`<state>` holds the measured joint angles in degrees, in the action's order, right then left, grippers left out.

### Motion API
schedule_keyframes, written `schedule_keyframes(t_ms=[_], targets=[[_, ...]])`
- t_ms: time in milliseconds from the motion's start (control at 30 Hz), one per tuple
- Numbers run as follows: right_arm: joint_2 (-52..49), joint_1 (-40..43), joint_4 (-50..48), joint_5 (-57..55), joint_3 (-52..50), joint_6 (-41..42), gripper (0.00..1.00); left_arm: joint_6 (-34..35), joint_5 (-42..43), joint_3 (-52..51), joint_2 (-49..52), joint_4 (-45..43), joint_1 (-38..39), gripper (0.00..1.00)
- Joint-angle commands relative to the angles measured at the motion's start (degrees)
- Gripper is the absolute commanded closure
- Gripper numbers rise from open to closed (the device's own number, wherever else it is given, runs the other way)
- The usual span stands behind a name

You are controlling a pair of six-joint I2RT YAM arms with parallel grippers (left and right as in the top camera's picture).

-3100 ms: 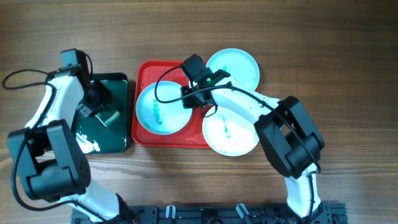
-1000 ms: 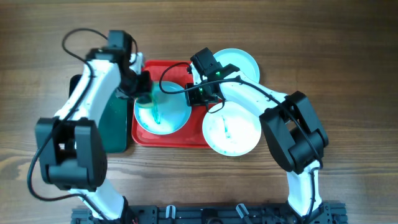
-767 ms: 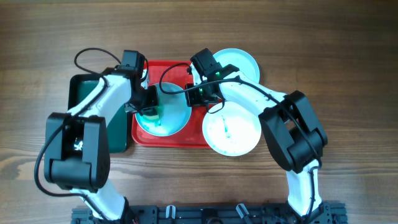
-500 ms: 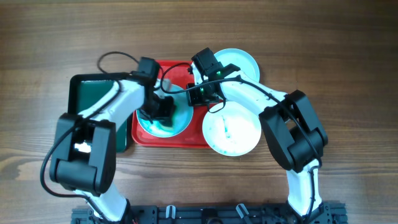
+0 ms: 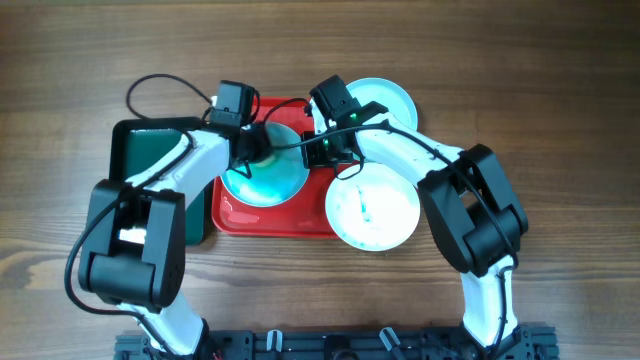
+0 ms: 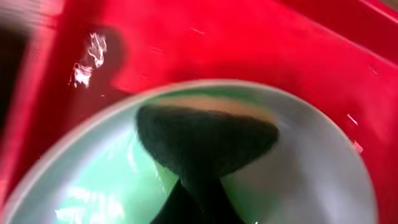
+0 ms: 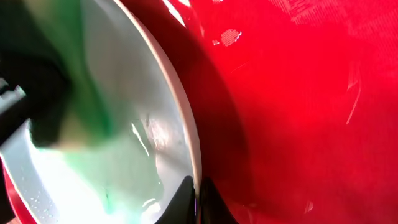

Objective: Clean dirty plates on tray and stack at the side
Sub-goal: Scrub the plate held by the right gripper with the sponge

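One plate (image 5: pixel 270 185) lies on the red tray (image 5: pixel 285 220), its surface smeared teal-green. My left gripper (image 5: pixel 258 148) is shut on a dark green sponge (image 6: pixel 205 140) and presses it on the plate's far part (image 6: pixel 298 180). My right gripper (image 5: pixel 320 155) is shut on this plate's right rim (image 7: pixel 186 137), one finger on each side. A second plate (image 5: pixel 385 105) rests at the tray's far right corner. The third plate (image 5: pixel 372 212) sits by the tray's right edge and has a teal smear at its centre.
A smaller dark green tray (image 5: pixel 150 190) with a black rim lies left of the red tray, partly under my left arm. Bare wooden table (image 5: pixel 560 120) surrounds everything. A black cable loops above the left arm (image 5: pixel 160 90).
My left arm swung from the green tray onto the plate with the sponge, rubbed across it, then moved to its far edge. The plate is now smeared green. The right gripper kept its hold.
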<state>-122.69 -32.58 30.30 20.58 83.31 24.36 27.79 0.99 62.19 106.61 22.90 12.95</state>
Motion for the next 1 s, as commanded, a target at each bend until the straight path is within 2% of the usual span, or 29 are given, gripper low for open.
schedule_keyframes(t_ms=[0, 100, 233, 267, 333, 433, 533, 567, 633, 700, 800, 900, 967], targets=[[-0.68, -0.76, 0.52, 2.56, 0.57, -0.2, 0.96, 5.7, -12.68, -0.81, 1.86, 3.21, -0.85, 0.96], [-0.68, -0.76, 0.57, 2.58, 0.57, -0.17, 0.96, 2.89, -7.1, -0.81, 1.86, 12.57, -0.85, 0.96], [-0.68, -0.76, 0.55, 2.58, 0.57, -0.13, 0.96, -16.81, 16.52, -0.81, 1.86, 19.89, -0.85, 0.96], [-0.68, -0.76, 0.52, 2.6, 0.57, -0.15, 0.96, -22.05, 23.3, -0.81, 1.86, 20.44, -0.85, 0.96], [-0.68, -0.76, 0.55, 2.6, 0.57, -0.17, 0.96, -27.58, 32.15, -0.81, 1.86, 19.58, -0.85, 0.96], [-0.68, -0.76, 0.63, 2.6, 0.57, -0.15, 0.96, -27.5, 36.26, -0.81, 1.86, 14.36, -0.85, 0.96], [-0.68, -0.76, 0.66, 2.6, 0.57, -0.15, 0.96, -26.34, 35.08, -0.81, 1.86, 8.48, -0.85, 0.96], [-0.68, -0.76, 0.66, 2.6, 0.57, -0.17, 0.96, -24.13, 30.84, -0.81, 1.86, 6.16, -0.85, 0.96], [-0.68, -0.76, 0.63, 2.6, 0.57, -0.17, 0.96, -18.53, 20.52, -0.81, 1.88, 2.84, -0.87, 0.96], [-0.68, -0.76, 0.61, 2.6, 0.57, -0.15, 0.96, -10.51, 6.49, -0.81, 1.88, 0.5, -0.87, 0.96], [-0.68, -0.76, 0.61, 2.58, 0.57, -0.17, 0.96, 0.61, -11.82, -0.81, 1.88, 1.49, -0.87, 0.96], [-0.68, -0.76, 0.57, 2.58, 0.57, -0.15, 0.96, 6.12, -14.73, -0.81, 1.88, 9.4, -0.81, 0.96], [-0.68, -0.76, 0.57, 2.58, 0.57, -0.17, 0.96, 4.48, -10.03, -0.81, 1.86, 16.09, -0.81, 0.96]])
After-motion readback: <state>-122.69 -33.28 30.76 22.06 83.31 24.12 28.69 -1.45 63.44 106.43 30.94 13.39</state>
